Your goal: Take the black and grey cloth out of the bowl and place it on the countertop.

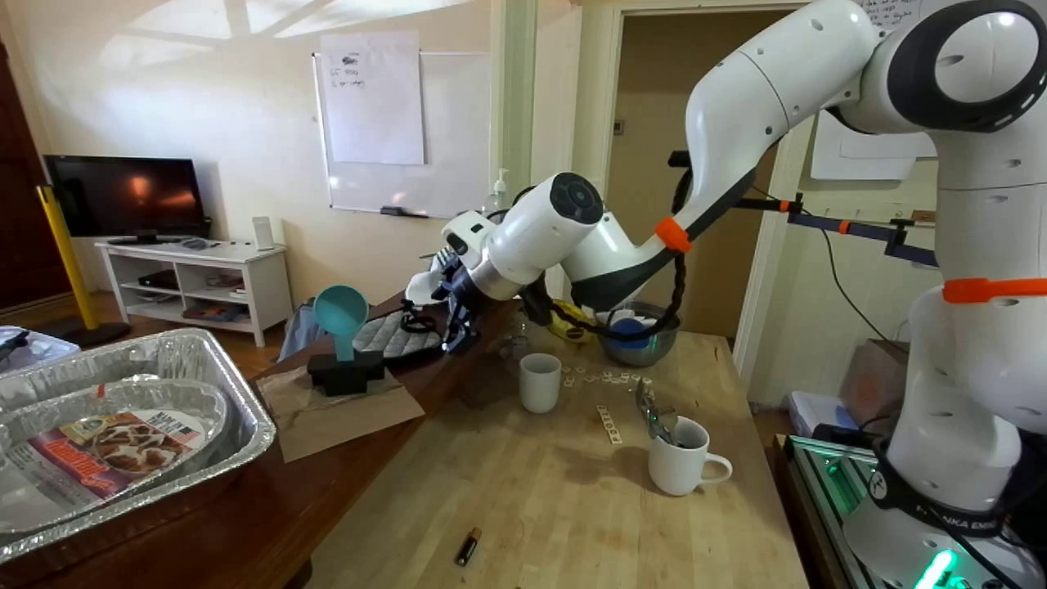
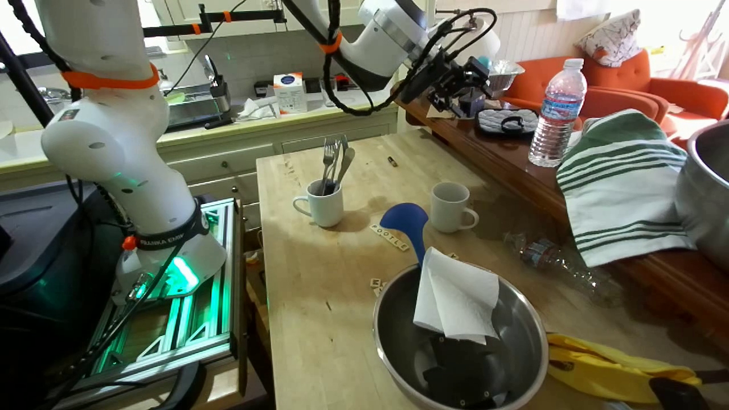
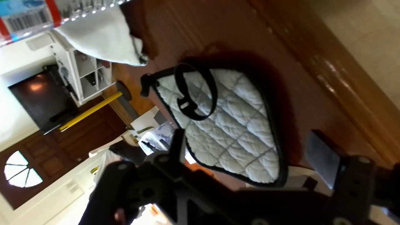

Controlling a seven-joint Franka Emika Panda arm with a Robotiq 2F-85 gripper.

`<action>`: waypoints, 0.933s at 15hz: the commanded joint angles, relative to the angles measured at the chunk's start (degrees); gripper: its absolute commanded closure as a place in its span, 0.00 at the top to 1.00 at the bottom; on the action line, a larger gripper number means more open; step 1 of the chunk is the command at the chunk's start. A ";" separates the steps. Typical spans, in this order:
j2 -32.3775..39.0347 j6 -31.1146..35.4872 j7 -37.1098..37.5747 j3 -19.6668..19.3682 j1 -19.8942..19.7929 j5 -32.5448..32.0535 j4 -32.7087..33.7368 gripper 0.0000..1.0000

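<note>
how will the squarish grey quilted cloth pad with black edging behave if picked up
The squarish grey quilted cloth pad with black edging will probably bend softly rather than hang limp, since its stitched diamonds look padded. It seems unlikely to roll, lying roughly flat. Its black strap loop forms an open ring, so it might catch on things.

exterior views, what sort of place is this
Most likely a home, with kitchen and living areas close together: knobbed drawers, orange upholstered seating and a television point that way.
</note>
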 commanded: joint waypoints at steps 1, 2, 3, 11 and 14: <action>-5.26 1.77 -13.48 12.71 -12.62 15.91 -8.40 1.00; -5.35 1.65 -17.30 17.18 -16.54 20.44 -9.33 1.00; -4.96 0.60 -20.84 21.92 -20.32 25.11 -9.75 1.00; -2.13 -24.88 -52.33 54.79 -47.30 62.21 -1.63 1.00; -5.55 -25.11 -55.54 44.13 -37.98 67.74 -0.75 1.00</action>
